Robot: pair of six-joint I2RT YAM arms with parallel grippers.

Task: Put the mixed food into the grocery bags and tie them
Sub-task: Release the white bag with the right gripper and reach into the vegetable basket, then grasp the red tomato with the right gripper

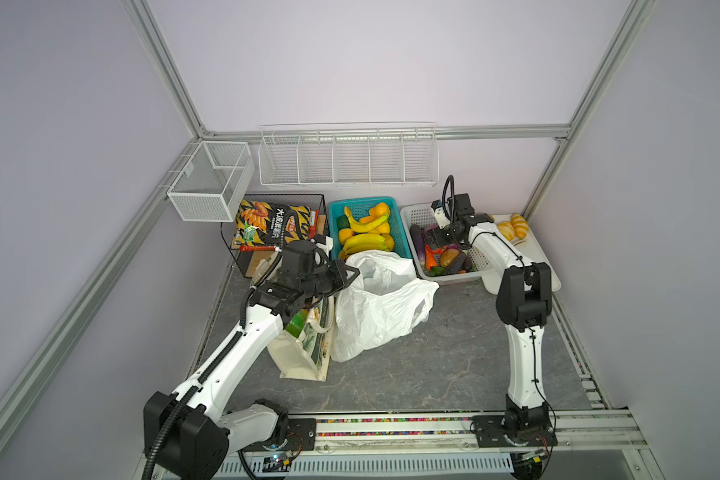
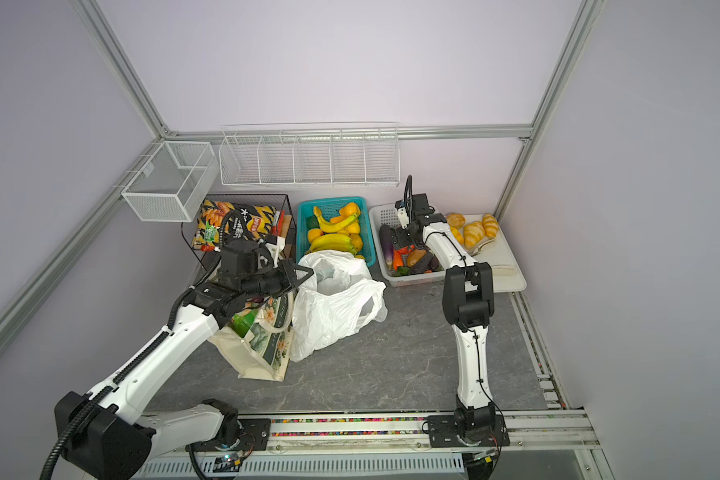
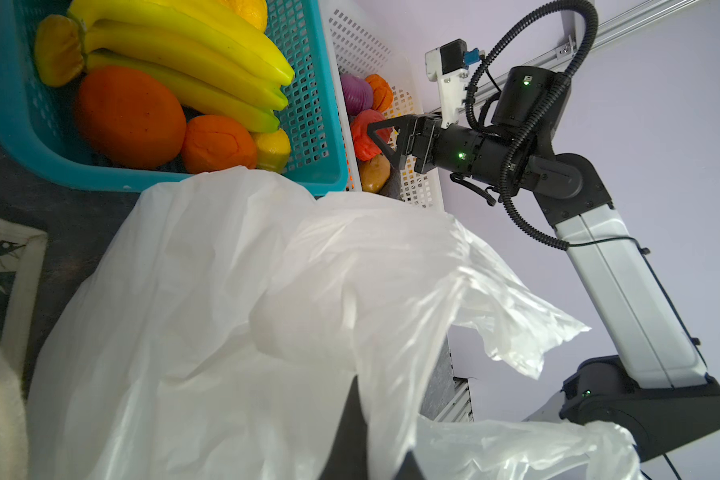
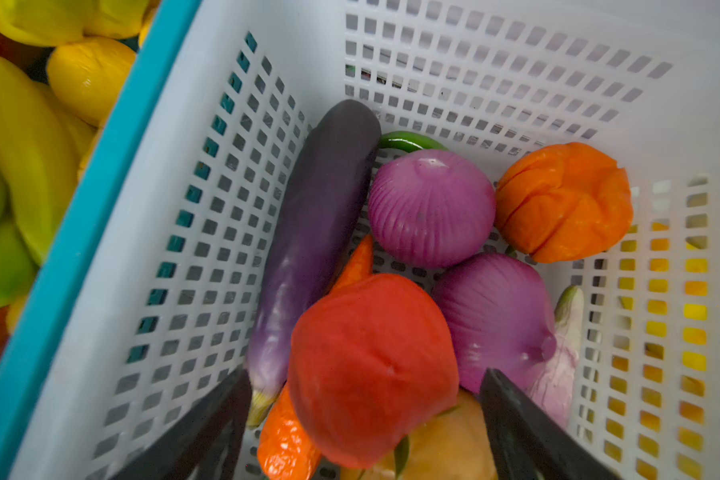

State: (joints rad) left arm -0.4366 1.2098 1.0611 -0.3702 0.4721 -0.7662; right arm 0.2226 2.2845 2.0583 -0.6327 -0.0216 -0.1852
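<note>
The white plastic bag (image 1: 375,307) (image 2: 329,316) (image 3: 225,311) stands open at mid-table. My left gripper (image 1: 352,276) (image 2: 306,274) (image 3: 375,449) is shut on its rim, the film pinched between the fingers. Beside the bag leans the cream tote (image 1: 304,357) (image 2: 258,353) with a green chip packet (image 1: 297,324) (image 2: 242,322) in its mouth. My right gripper (image 1: 431,245) (image 2: 400,245) (image 4: 366,415) is open, down in the white basket (image 4: 184,208), one finger on each side of a red tomato (image 4: 371,365) with a small gap on both sides. Two purple onions (image 4: 431,208) (image 4: 495,316) lie just beyond.
An eggplant (image 4: 321,232) and an orange vegetable (image 4: 564,203) share the white basket (image 1: 454,278). A teal basket (image 1: 404,232) of bananas and oranges stands to its left. Further left a black wire basket holds a large chip bag (image 1: 273,226). Croissants (image 1: 516,226) lie on a tray at the back right.
</note>
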